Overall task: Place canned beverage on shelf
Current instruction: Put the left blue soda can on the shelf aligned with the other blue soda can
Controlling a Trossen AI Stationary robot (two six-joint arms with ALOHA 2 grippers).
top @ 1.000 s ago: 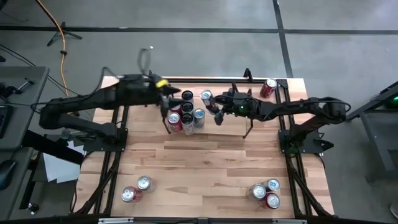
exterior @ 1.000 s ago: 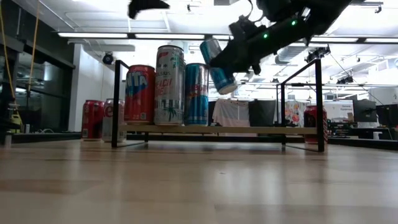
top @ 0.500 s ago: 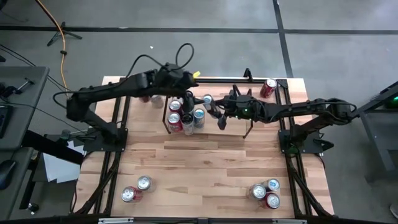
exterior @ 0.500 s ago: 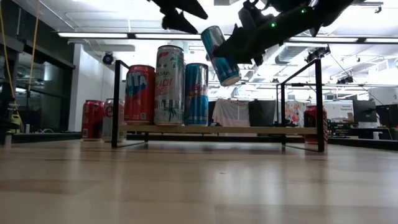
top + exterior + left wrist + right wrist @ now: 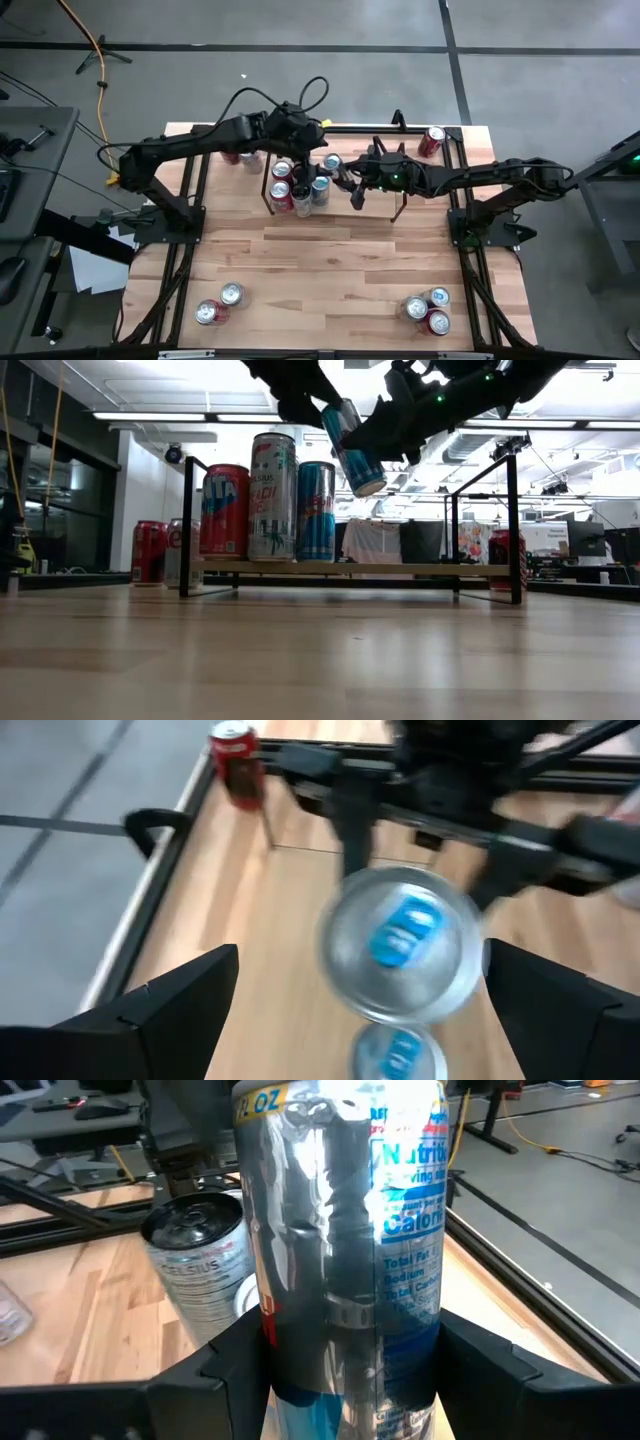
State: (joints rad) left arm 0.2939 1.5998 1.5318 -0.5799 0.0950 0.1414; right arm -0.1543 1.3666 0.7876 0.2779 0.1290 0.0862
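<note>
Your left end effector [image 5: 305, 395] has swung in over the shelf [image 5: 350, 568], jaws spread wide around the can [image 5: 353, 448], not gripping yet. Looks like a handover starting. Right end effector [image 5: 345, 182] holds the can tilted in the air, just right of the shelved cans [image 5: 268, 500].

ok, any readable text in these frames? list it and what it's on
"OZ", "Nutrition", "Calories", "Total Fat": on the held can in the right gripper, partly cut off.
"CELSIUS": on the silver can beside it.
Red can on the shelf: large white letters, "ITA" readable.
Tall can: red print, too blurred.
All other cans: too small.
</note>
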